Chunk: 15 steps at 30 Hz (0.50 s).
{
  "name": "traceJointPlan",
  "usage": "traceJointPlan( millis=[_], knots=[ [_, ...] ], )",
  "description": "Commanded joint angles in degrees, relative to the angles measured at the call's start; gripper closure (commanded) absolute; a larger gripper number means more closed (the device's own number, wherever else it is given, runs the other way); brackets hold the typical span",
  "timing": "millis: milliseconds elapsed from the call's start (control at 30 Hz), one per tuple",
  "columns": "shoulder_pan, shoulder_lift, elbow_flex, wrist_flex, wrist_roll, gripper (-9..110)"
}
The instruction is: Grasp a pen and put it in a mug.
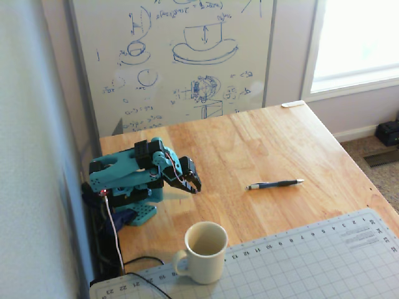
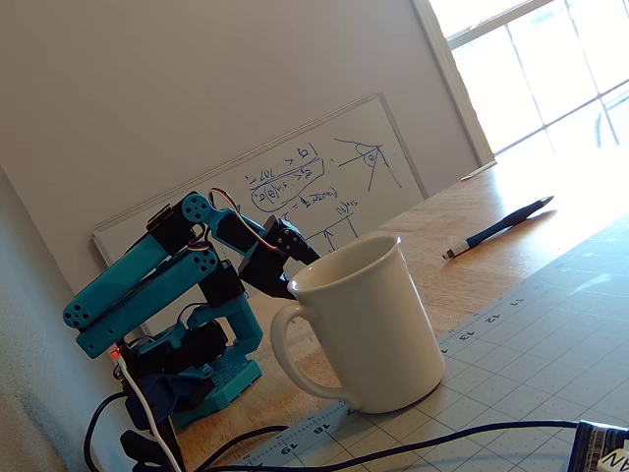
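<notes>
The dark blue pen (image 1: 274, 184) lies flat on the wooden table, silver tip pointing right in a fixed view; it also shows in the other fixed view (image 2: 496, 227). The cream-white mug (image 1: 204, 252) stands upright at the edge of the grey cutting mat, handle to the left, empty; it fills the foreground in the other fixed view (image 2: 369, 329). My gripper (image 1: 194, 185) is folded low near the teal arm's base, well left of the pen and above the mug in the picture. Its jaws look shut and hold nothing. In the low fixed view the mug partly hides the gripper (image 2: 291, 267).
A grey gridded cutting mat (image 1: 312, 255) covers the table's near right part. A whiteboard (image 1: 181, 56) leans at the back. Black and white cables (image 1: 115, 237) run by the arm's base (image 1: 134, 208). The table's right edge drops to carpet.
</notes>
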Motion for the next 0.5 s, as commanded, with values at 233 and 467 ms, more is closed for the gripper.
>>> traceJointPlan(
  millis=[233, 467],
  knots=[
    [-0.1, 1.6, -0.6, -0.2, 0.4, 98],
    [0.2, 1.4, -1.2, -0.6, 0.6, 98]
  ],
)
